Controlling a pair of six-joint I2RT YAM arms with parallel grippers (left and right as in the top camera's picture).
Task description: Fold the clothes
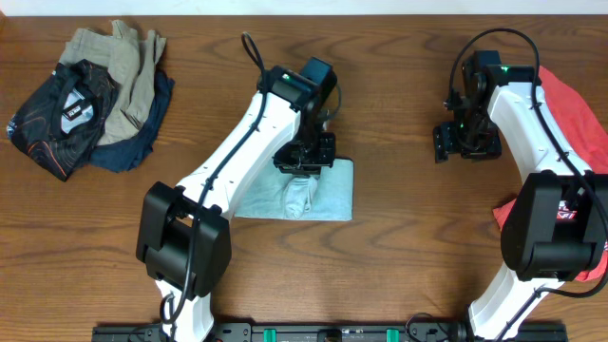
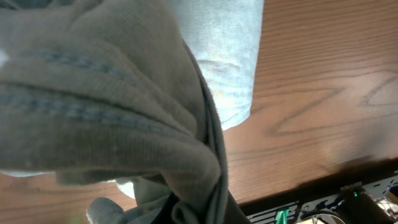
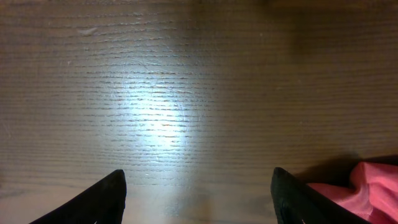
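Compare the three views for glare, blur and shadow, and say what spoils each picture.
Right wrist view: bright glare on the table, dim corners, the right hand just black silhouettes. Left wrist view: the shirt sits too close to the lens, soft and blurred; the table behind is sharper. Overhead view: evenly lit, sharp, soft shadows by the arms.

Wooden table (image 1: 399, 266) — pale blue-grey T-shirt (image 1: 332, 198) mid-table, red T-shirt (image 1: 581, 112) right, heap of garments (image 1: 95, 95) far left.

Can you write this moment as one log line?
left fingers: shut on blue-grey shirt | right fingers: open above table | red shirt: untouched
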